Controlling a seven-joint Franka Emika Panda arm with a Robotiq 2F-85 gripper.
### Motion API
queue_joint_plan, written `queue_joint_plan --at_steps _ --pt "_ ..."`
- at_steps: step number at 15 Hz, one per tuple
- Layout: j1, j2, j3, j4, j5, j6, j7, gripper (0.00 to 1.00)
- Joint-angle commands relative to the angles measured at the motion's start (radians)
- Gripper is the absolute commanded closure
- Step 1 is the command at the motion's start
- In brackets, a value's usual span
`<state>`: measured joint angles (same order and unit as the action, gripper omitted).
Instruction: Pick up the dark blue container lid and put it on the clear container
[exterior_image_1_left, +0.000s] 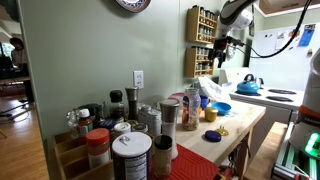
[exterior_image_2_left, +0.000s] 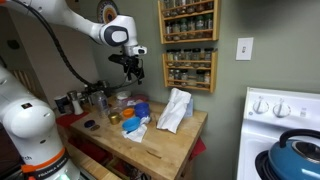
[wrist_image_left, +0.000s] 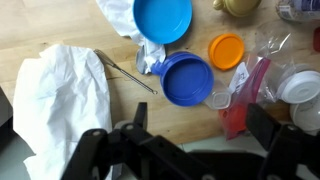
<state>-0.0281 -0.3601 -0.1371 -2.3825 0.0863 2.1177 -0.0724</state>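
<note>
Open hand (exterior_image_2_left: 130, 68) hanging well above the counter (exterior_image_2_left: 165, 150), with the dark blue cup standing below it.

In the wrist view the hand's (wrist_image_left: 180, 142) two dark fingers stand spread wide at the bottom of the picture, with nothing held between them. The dark blue cup stands upright on the bare wood, well in from the counter's edges. It is just beside the light blue bowl (wrist_image_left: 162, 18) and sits between the crumpled white cloth (wrist_image_left: 60, 90) and a small orange lid (wrist_image_left: 227, 50). A small clear plastic container (wrist_image_left: 245, 85) touches its rim. In an exterior view the white cloth (exterior_image_2_left: 175, 110) lies toward the counter corner nearest the stove (exterior_image_2_left: 285, 120).
</note>
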Motion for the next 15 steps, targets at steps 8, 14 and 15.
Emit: queue_joint_plan --at_steps 8,14,15 --pt "0.004 -0.015 0.019 -0.002 0.027 -0.02 -0.019 0.0" --pt "0.114 -0.133 0.142 -0.089 0.142 -0.347 0.008 0.0" --pt "0.13 -0.139 0.164 -0.09 0.154 -0.411 0.012 0.0"
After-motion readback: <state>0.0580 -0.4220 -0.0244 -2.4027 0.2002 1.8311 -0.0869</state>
